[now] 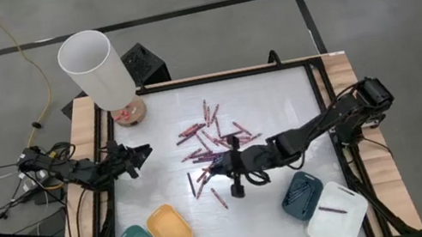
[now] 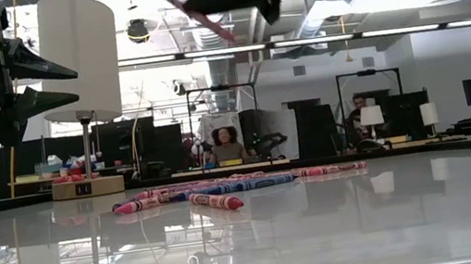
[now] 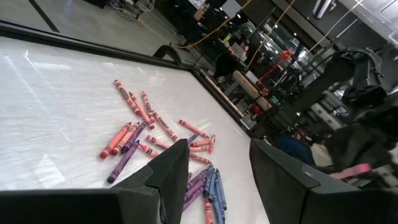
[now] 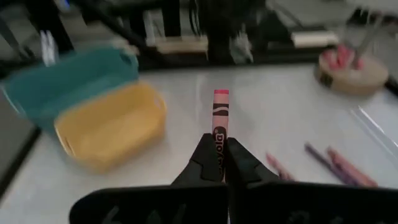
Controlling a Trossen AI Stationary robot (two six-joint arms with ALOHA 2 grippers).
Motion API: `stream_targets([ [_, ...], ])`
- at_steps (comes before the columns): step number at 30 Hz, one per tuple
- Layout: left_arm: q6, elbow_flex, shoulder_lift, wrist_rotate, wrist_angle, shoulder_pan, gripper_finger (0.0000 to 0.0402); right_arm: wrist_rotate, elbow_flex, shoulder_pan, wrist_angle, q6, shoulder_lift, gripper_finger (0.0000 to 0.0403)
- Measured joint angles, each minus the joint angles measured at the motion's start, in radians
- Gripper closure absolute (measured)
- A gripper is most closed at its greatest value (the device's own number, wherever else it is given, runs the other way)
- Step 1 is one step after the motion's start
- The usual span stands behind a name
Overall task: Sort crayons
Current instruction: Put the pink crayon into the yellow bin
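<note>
1. The right arm reaches in from the right edge of the table (image 1: 294,95), stretched out long and well above it toward the middle. Its right end effector (image 1: 238,185) sits just past the near edge of the crayon pile.
2. That end effector is pinched tight on a single pink crayon (image 4: 220,121). In the right wrist view the fingers (image 4: 202,160) squeeze its lower half and the rest sticks straight out ahead of them.
3. The held crayon's long axis runs in line with the fingers, tip aimed to the right of the yellow tray (image 4: 115,127) and teal tray (image 4: 68,78) in the right wrist view. In the low view it hangs up in the air at a slant, well above the table.
4. The left arm waits at the left edge of the table. Its left end effector (image 1: 141,155) points in toward the pile, with the fingers spread and nothing between them.
5. The rest of the crayons (image 1: 210,140) lie scattered flat around the middle of the table, pointing every which way: reds, pinks, purples, a few blue ones.
6. Several crayons already lie in the dark-blue tray (image 1: 301,193), and one lies in the white tray (image 1: 337,214), both at the front right.
</note>
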Motion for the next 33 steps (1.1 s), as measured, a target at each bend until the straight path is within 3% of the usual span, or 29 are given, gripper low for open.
stream_targets([
  [7, -0.003, 0.000, 0.000, 0.003, 0.000, 0.000, 0.0241, -0.001, 0.006, 0.017, 0.291, -0.013, 0.114, 0.0401],
  [11, -0.007, 0.000, 0.000, 0.010, 0.000, 0.000, 0.0241, -0.002, 0.073, 0.023, 0.345, -0.034, 0.226, 0.0401],
  [18, -0.023, 0.000, 0.000, 0.025, 0.001, 0.000, 0.0241, -0.106, 0.321, 0.023, 0.346, -0.106, 0.413, 0.0401],
  [27, -0.048, 0.000, 0.000, 0.061, 0.006, 0.000, 0.0241, -0.287, 0.706, 0.013, 0.169, -0.142, 0.654, 0.0401],
  [33, -0.048, 0.000, 0.000, 0.094, 0.008, 0.000, 0.0241, -0.396, 0.906, 0.012, 0.142, -0.141, 0.792, 0.0401],
])
